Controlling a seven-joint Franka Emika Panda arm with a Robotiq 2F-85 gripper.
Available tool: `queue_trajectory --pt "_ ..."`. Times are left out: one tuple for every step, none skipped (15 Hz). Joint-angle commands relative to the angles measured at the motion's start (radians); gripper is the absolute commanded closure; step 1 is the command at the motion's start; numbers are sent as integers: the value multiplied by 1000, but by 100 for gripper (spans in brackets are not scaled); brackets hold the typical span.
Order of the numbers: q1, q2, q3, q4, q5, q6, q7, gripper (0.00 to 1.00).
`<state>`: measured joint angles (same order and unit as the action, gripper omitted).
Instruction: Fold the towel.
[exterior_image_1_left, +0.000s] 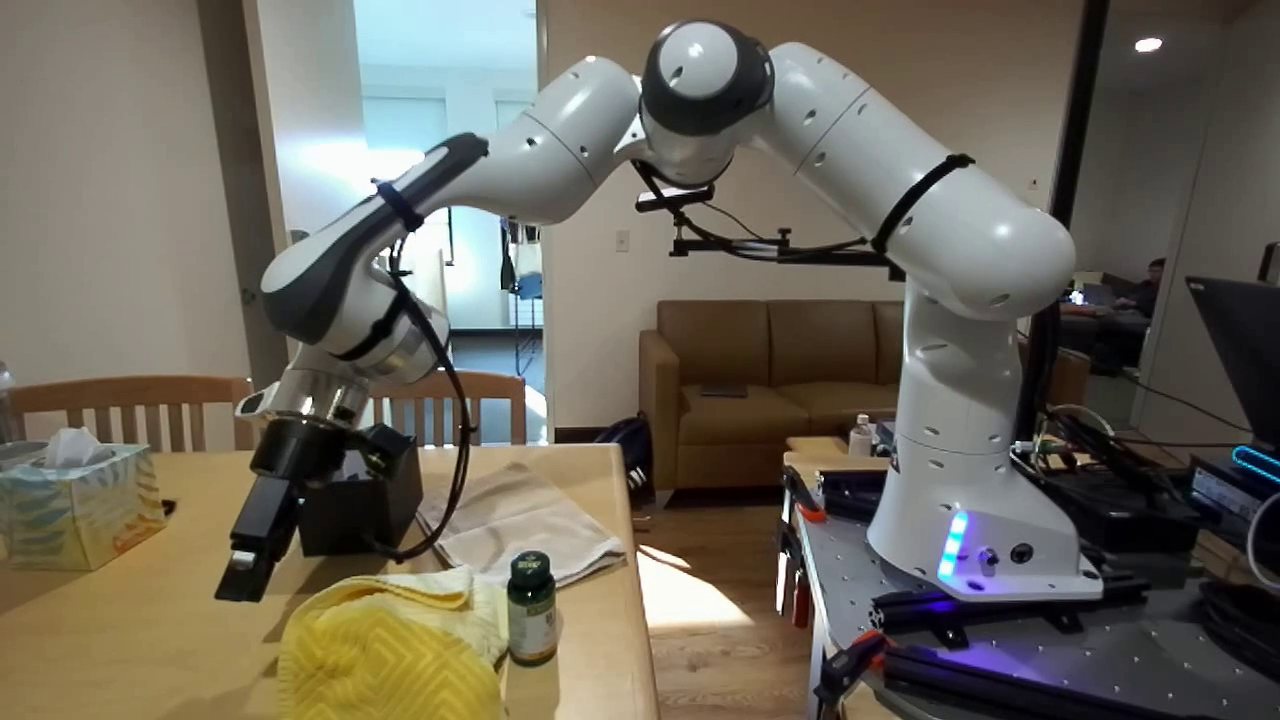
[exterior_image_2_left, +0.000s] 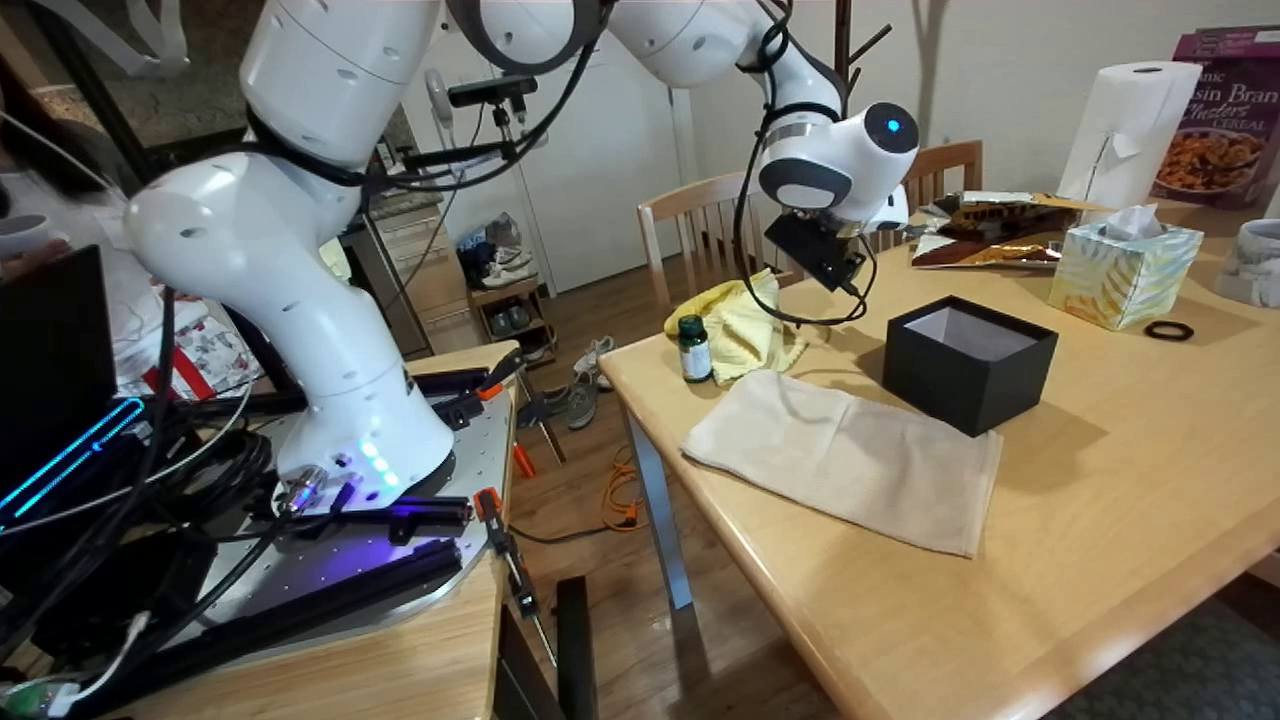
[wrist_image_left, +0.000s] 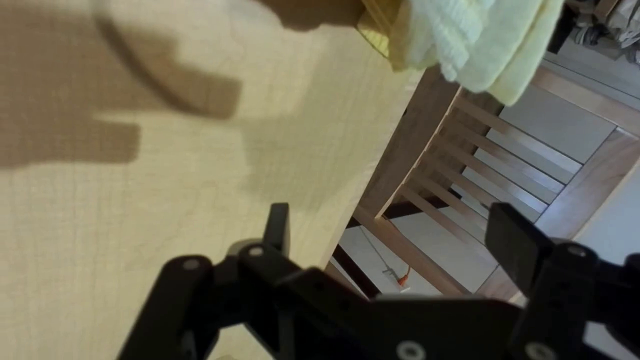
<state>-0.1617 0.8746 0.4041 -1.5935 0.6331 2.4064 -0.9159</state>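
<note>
Above the wooden table (exterior_image_1_left: 170, 640), the gripper (wrist_image_left: 391, 229) is hovering with its fingers wide apart.
The yellow towel (exterior_image_1_left: 385, 655) is lying rumpled on the table, just beside the green bottle (exterior_image_1_left: 532, 612).

1. The arm (exterior_image_1_left: 830, 110) is white with dark grey covers (exterior_image_1_left: 312, 285).
2. It wears black straps (exterior_image_1_left: 915, 203) and a black cable (exterior_image_1_left: 465, 430).
3. Blue-violet light (exterior_image_1_left: 953, 545) glows on its base (exterior_image_1_left: 1000, 520).
4. The gripper (wrist_image_left: 390, 235) is black, with grey screws (wrist_image_left: 411, 350).

In an exterior view the bottom edge cuts off the towel (exterior_image_1_left: 390, 652), and the label (exterior_image_1_left: 540, 630) on the bottle (exterior_image_1_left: 531, 606) is illegibly small.
</note>
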Motion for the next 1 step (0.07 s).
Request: queue_trajectory --pt "7 0 -8 6 7 -5 -2 0"
